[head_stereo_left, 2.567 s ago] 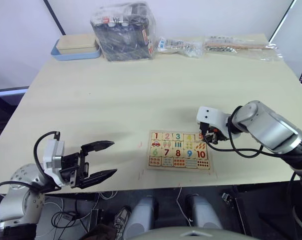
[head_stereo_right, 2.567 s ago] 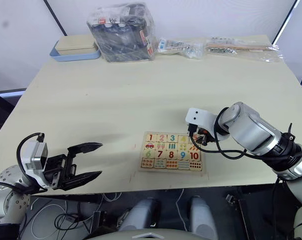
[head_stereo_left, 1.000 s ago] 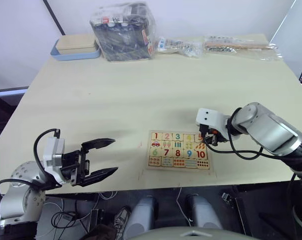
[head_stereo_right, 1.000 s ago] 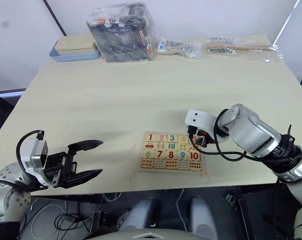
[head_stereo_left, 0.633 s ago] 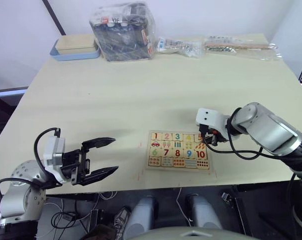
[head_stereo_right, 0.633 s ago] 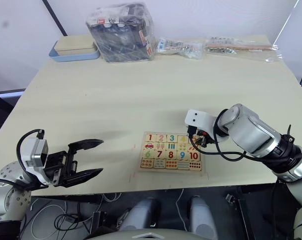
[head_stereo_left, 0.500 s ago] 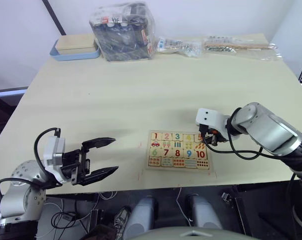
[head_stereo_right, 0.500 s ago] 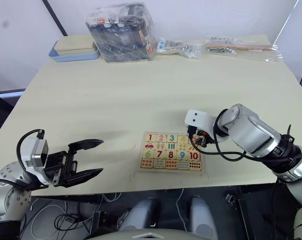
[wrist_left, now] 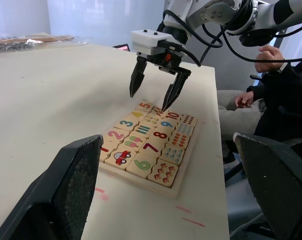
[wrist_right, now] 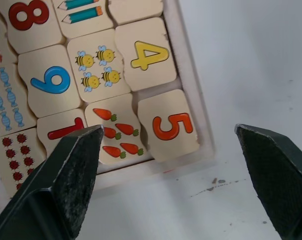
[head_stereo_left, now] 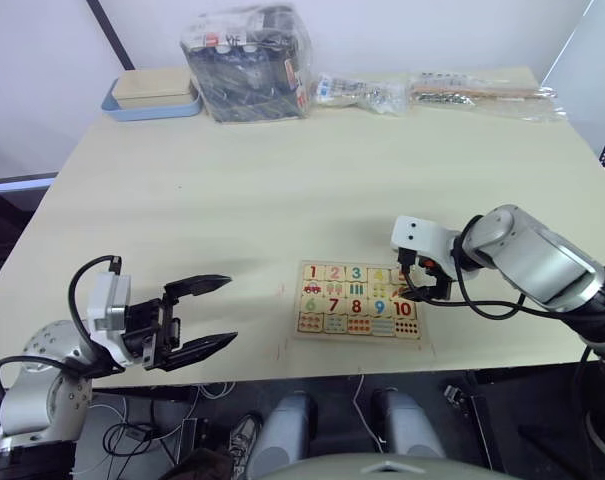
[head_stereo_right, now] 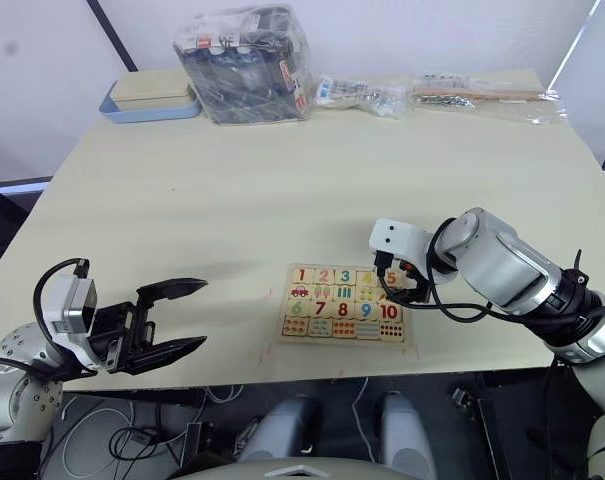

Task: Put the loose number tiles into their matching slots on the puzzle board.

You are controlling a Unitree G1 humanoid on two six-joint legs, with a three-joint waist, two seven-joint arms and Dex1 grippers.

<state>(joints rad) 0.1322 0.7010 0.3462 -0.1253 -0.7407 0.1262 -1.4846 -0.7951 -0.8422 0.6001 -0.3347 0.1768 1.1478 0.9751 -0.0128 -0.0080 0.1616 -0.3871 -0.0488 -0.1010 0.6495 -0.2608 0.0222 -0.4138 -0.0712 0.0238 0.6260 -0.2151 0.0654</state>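
We see the right gripper (wrist_left: 153,92) hanging above the 5 tile (wrist_right: 169,126) — fingers spread, grasping nothing. The tile sits slightly askew in the puzzle board (head_stereo_left: 359,300); the left gripper (head_stereo_left: 204,315) is spread wide too.

Coloured numerals 1 to 5 are printed on the number tiles (wrist_left: 125,133) along the far row of the puzzle board (head_stereo_left: 359,300), near the table's front edge, while 6 to 10 are read on the fixed tiles (wrist_left: 159,141) of the middle row.
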